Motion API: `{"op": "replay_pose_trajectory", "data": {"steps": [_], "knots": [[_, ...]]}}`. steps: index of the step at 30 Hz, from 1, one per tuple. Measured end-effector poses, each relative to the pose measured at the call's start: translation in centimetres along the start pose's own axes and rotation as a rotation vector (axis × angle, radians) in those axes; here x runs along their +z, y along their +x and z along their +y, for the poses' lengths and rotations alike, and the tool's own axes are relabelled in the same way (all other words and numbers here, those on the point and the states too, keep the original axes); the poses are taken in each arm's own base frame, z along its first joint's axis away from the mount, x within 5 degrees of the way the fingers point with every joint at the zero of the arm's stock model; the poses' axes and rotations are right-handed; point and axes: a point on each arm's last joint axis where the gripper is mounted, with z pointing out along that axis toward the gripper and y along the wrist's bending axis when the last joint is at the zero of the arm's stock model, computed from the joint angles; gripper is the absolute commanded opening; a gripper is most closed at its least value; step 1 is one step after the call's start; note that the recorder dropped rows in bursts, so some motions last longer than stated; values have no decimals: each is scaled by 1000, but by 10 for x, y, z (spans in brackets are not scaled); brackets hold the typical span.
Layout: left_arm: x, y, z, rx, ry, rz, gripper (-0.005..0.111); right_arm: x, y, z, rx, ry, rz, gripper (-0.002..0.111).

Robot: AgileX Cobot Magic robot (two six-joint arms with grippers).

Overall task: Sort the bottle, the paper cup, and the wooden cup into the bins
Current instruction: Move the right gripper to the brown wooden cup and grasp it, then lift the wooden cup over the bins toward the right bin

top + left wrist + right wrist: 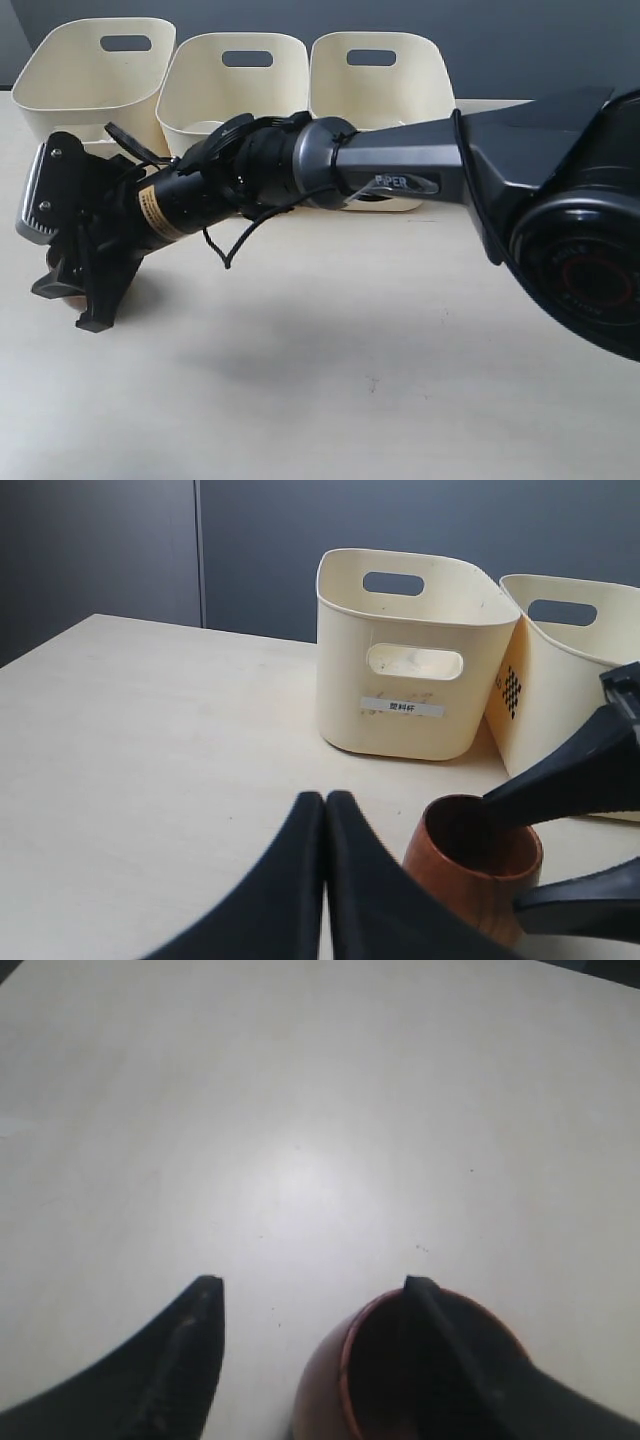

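The brown wooden cup [468, 880] [325, 1385] stands upright on the pale table at the far left. My right gripper [312, 1285] [75, 300] has reached across to it and is open. One of its black fingers [570, 770] dips inside the cup's mouth and the other stays outside, with the cup's wall between them. In the exterior view this gripper hides most of the cup. Beside the cup my left gripper [325, 800] is shut with nothing in it. Three cream bins [95, 75] [235, 85] [380, 75] line the back. The bottle and the paper cup are out of view.
The right arm [400, 160] stretches low across the table in front of the middle and right bins. In the left wrist view the nearest bin [400, 680] stands just behind the cup, with a second bin [570, 670] beside it. The table edge [60, 640] runs at the far left.
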Motion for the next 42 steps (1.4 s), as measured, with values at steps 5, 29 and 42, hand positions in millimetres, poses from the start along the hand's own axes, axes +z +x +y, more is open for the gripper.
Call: {"op": "replay_pose_trajectory", "data": {"steps": [5,29,42], "knots": [[0,0,0,0,0,0,0,9,13,0,15,13,33,51],[0,0,0,0,0,0,0,21,37,-2,82,58,95,0],[0,0,0,0,0,0,0,-107,-64,-48,123,300,-116,0]]}}
